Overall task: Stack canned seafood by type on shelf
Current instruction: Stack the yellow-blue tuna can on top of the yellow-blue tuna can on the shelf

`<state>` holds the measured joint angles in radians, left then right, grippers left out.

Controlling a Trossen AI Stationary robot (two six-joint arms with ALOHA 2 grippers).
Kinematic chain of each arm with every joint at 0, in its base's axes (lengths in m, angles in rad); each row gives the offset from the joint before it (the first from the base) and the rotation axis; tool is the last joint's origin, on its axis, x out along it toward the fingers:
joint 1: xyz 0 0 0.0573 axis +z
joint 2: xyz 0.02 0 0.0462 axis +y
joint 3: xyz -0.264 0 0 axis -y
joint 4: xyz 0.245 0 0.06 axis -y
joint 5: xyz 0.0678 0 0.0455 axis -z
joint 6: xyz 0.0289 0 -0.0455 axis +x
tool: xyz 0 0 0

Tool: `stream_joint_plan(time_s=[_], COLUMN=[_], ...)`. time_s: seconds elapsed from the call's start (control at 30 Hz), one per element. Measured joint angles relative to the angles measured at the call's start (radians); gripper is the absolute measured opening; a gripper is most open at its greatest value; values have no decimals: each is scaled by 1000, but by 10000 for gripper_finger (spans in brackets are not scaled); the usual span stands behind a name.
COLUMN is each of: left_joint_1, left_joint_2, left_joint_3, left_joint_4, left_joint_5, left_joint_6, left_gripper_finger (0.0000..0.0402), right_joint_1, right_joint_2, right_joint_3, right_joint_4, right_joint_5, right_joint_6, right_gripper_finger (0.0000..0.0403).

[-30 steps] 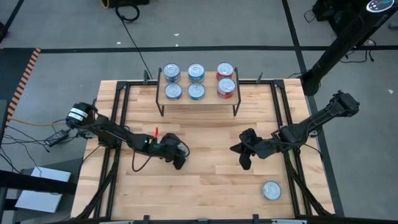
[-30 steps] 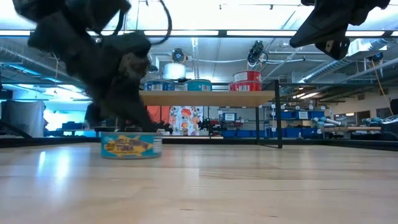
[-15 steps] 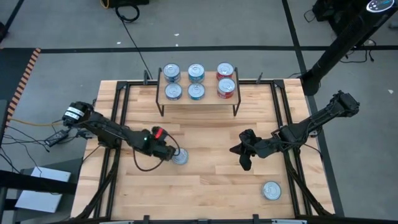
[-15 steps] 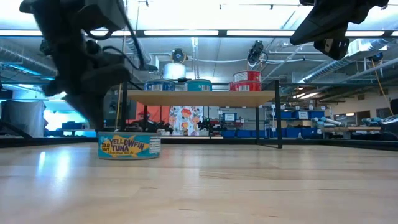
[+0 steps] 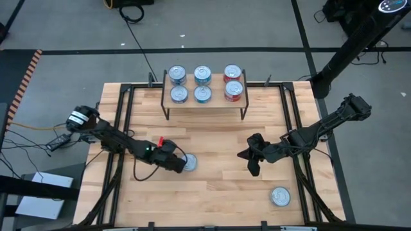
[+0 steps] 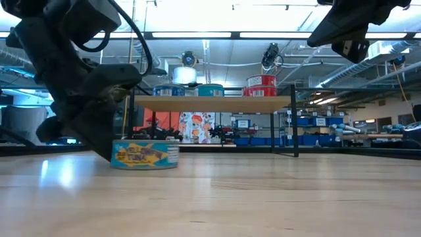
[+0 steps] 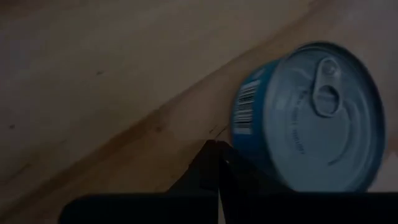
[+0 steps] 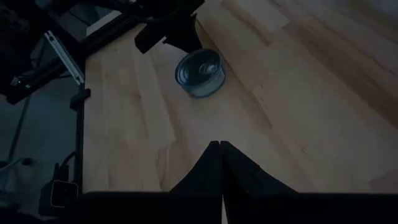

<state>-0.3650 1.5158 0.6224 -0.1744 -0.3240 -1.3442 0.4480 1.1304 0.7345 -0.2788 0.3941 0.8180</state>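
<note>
Claws on both arms are closed and hold nothing. On the big desk, the shelf stands at the far edge, carrying six tins in three columns: dark blue, teal and red. The left claw, fingers pressed together, lies low on the desk with its tip touching the side of a loose teal tin in the middle of the desk, on the tin's side away from the right arm. The right claw hangs above the desk, well apart from that tin. A second loose tin sits near the front corner on the right arm's side.

Judging by the shut fingers against its wall, the step in hand looks like nudging the teal tin into a better spot, not lifting it. The next move calls for keeping the fingers shut against the tin and pushing it further along the desk.

The teal tin stands upright, pull-tab top facing up, its short axis vertical; being round, it has no long axis along the desk.
</note>
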Motion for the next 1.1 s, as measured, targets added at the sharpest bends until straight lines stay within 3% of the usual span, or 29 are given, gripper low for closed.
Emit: stream_joint_plan(time_s=[0.33,0.47,0.7,0.9,1.1], left_joint_1=[51,73,75,20,-5], left_joint_2=[96,91,4,-14,68], left_joint_3=[13,55,127,124,126], left_joint_4=[216,227,44,-169,74], left_joint_5=[14,25,41,70,102], left_joint_6=[101,216,291,209,285], left_gripper_finger=[0,0,0,0,0], right_joint_1=[-27,-42,-58,-52,-49], right_joint_2=[0,0,0,0,36], right_joint_3=[0,0,0,0,0], right_joint_4=[-7,-3,26,36,54], right_joint_5=[-3,-4,-48,-49,-105], right_joint_6=[-39,-55,-57,-36,-57], right_gripper_finger=[3,3,3,3,3])
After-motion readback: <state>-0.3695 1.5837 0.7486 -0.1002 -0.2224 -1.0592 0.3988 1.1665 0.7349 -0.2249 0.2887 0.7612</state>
